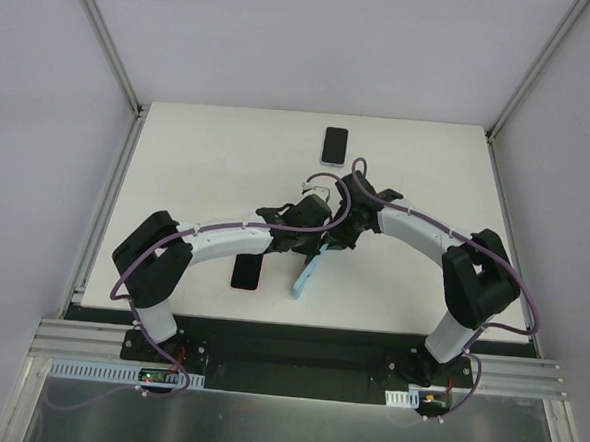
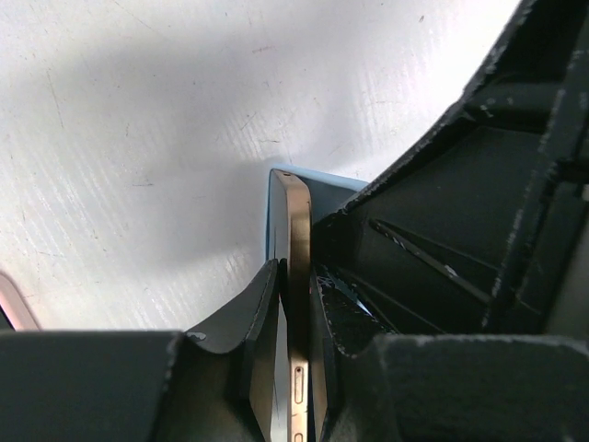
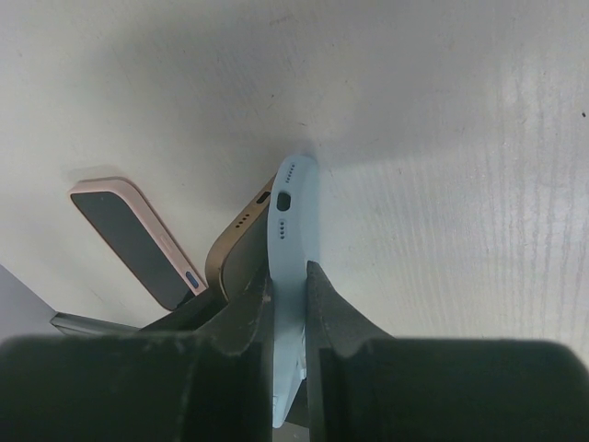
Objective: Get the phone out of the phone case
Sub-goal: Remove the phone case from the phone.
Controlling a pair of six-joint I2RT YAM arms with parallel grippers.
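A gold phone [image 2: 296,221] is held on edge between the fingers of my left gripper [image 2: 294,276], which is shut on it. A light blue case [image 3: 293,207] is clamped in my right gripper [image 3: 288,276], which is shut on its edge. In the right wrist view the gold phone's end [image 3: 241,249] stands off to the left of the case, at an angle to it. In the left wrist view a strip of the blue case [image 2: 322,179] shows behind the phone. In the top view both grippers [image 1: 309,244] [image 1: 336,239] meet at mid-table, with the case [image 1: 306,277] hanging below them.
A phone in a pink case [image 1: 246,271] lies screen up on the white table [image 1: 198,165], just left of the held case; it also shows in the right wrist view [image 3: 133,235]. Another phone in a pale case [image 1: 335,145] lies near the far edge.
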